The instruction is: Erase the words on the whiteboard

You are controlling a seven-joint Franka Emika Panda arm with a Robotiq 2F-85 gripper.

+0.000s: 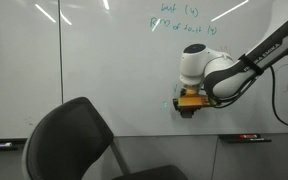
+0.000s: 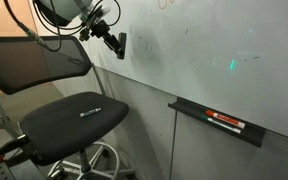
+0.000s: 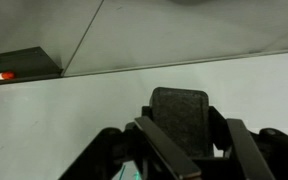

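The eraser [image 3: 179, 112], a small dark block that is probably light, soft on its felt face and stiff enough to pinch across its sides, is clamped between the fingers of the gripper [image 3: 189, 138]. It sits near the lower edge of the whiteboard [image 1: 104, 70], well below the green words [image 1: 184, 22] by the upper edge. Its wiping face points at the board, touching or just off it, I cannot tell which. In an exterior view the eraser [image 2: 120, 44] seems to have its long axis running up and down the board.
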